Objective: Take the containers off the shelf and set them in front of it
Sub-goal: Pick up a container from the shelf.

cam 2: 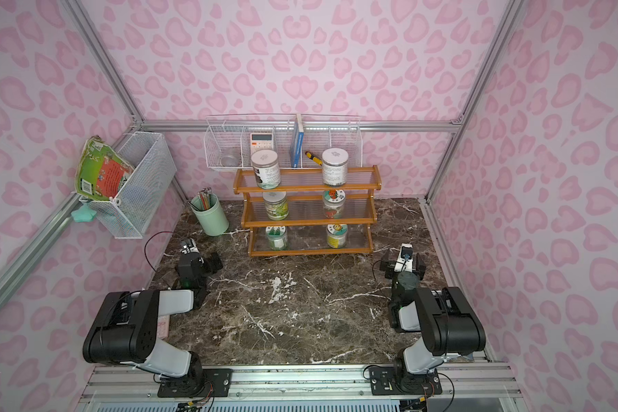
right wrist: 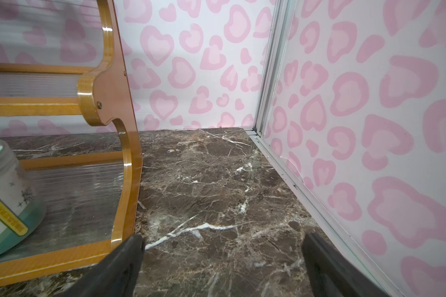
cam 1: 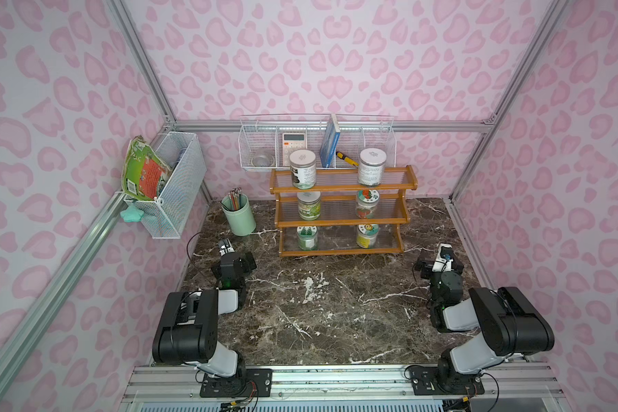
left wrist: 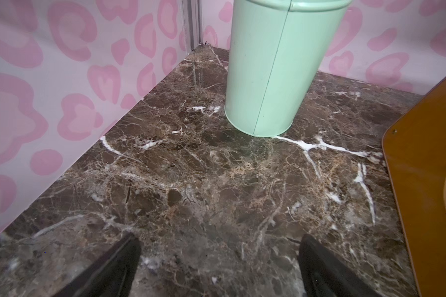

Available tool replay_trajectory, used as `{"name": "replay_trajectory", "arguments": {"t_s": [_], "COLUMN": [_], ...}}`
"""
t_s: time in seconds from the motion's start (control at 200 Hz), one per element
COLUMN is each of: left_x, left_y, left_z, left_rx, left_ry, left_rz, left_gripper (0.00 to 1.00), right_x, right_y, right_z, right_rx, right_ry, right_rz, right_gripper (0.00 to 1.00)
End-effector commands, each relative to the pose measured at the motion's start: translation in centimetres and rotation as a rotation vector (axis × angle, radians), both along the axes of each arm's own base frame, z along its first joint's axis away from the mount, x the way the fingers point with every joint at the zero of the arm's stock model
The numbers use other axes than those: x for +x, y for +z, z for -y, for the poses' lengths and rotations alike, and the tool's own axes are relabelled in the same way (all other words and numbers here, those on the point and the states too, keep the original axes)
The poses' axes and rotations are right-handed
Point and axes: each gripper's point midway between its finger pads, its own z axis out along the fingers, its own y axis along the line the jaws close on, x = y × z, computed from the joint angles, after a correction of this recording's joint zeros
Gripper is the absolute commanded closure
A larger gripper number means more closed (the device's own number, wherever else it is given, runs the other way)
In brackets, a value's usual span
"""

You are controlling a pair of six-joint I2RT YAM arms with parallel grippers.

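Note:
The shelf stands at the back of the marble table in both top views. Several containers stand on it, two per tier. The top pair has plain white lids, and so does the middle-left jar. The middle-right jar and the bottom pair have pictured lids. My left gripper is open and empty, low over the table left of the shelf. My right gripper is open and empty beside the shelf's right side panel, with the bottom-right jar in view.
A mint-green pencil cup stands left of the shelf, straight ahead of the left gripper. A white wire basket hangs on the back wall just behind the top tier. A mesh basket hangs on the left wall. The right wall is close.

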Motion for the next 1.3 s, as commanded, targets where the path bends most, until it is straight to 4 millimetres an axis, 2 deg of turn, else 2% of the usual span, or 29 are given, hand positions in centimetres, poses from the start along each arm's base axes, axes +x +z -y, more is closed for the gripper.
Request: {"name": "replay_trajectory", "arguments": {"t_s": [0.0,0.485,0.595,0.7,0.75,0.855,0.995,1.12,1.295], "left_x": [0.2,0.2,0.8,1.0,1.0,0.7,-0.1,-1.4,-3.3], "left_y": [0.3,0.6,1.9,3.7,4.6,6.8,9.5,11.8,14.1], "left_z": [0.0,0.1,0.3,-0.2,0.0,0.5,2.3,4.5,8.5], "left_rx": [-0.001,0.002,0.052,0.032,0.028,0.001,-0.05,-0.107,-0.203], "left_ry": [0.0,0.0,-0.016,0.032,0.027,0.007,-0.077,-0.184,-0.386], "left_rz": [0.016,0.024,0.009,-0.083,-0.088,-0.099,-0.128,-0.103,-0.063], "left_gripper": [0.01,0.01,0.01,0.03,0.03,0.03,0.04,0.04,0.04], "right_x": [0.0,0.2,1.5,2.7,3.2,4.1,5.2,6.3,7.4], "right_y": [0.5,0.8,2.0,3.3,4.0,5.7,9.3,13.2,18.7], "right_z": [0.2,0.3,-0.6,0.4,0.2,-1.3,-3.8,-7.6,-13.1], "right_rx": [0.007,0.011,-0.019,0.044,0.07,0.086,0.073,0.048,0.069], "right_ry": [-0.012,-0.015,0.007,-0.069,-0.065,0.004,0.086,0.243,0.504], "right_rz": [0.024,0.016,-0.048,-0.093,-0.101,-0.111,-0.124,-0.143,-0.13], "right_gripper": [0.01,0.01,0.01,0.01,0.01,0.01,0.01,0.01,0.01]}}
